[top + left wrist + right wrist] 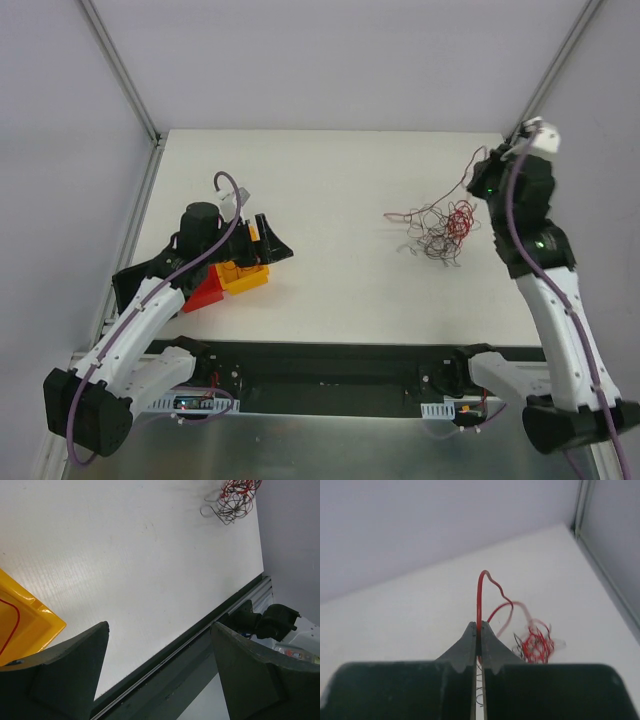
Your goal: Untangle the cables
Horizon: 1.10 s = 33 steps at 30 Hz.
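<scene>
Near the left edge of the white table (340,160), the left gripper (159,630) is standing released. Its dark, matte fingers (75,670) are spreading wide with nothing between them, and bare tabletop and the table's edge are showing through the gap. Just beside it a glossy yellow plastic tray (245,275) is lying on the table, with a red wedge-shaped piece (205,292) touching its left side. In the left wrist view a thin red line is showing on the tray's inner face.

The cables (440,228) are lying well apart from this gripper, toward the right edge. They are forming a loose, curly heap of hair-thin wires, mostly red with some black, and a few strands are straggling out to the left.

The right gripper (477,626) is hanging by the heap's far right side, clenched on one red strand of the cables. Its pointed black fingertips are pressing together, and the strand is arching out of them and curling down to the heap on the table.
</scene>
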### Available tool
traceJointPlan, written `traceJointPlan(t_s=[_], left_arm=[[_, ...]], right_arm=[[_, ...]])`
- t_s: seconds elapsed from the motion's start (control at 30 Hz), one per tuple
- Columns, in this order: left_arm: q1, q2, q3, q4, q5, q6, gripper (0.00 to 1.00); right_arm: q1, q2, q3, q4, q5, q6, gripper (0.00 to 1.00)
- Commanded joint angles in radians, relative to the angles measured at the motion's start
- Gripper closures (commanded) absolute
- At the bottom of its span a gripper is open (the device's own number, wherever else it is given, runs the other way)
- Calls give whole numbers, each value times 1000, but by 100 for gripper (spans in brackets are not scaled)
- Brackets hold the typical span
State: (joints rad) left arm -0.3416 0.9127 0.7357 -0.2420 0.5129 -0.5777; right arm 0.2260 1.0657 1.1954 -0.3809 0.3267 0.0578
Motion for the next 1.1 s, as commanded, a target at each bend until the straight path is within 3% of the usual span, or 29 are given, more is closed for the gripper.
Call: traceJointPlan(t_s=[0.0,0.13,0.33,0.6,0.7,0.87,1.07], left_arm=[[-10,12,-1,49,-8,-1,18],[-10,46,11,53,13,-1,19],[-10,23,-7,67,36,-13,18],[-10,-63,-41,66,39,-31,15],[-10,-74,-47,66,39,-36,13],[-10,-78,-53,63,32,-14,11],[-10,-66,-41,63,53,35,7]], right_arm=[[-4,-117,159,86,6,-108,100],[-2,-173,153,172,-8,-95,100],[-4,-115,122,183,-40,-105,100],[-2,-6,481,160,-126,-90,100],[-2,-4,540,160,-228,6,100],[18,-85,408,229,-539,73,100],[108,-258,131,267,-600,49,99]])
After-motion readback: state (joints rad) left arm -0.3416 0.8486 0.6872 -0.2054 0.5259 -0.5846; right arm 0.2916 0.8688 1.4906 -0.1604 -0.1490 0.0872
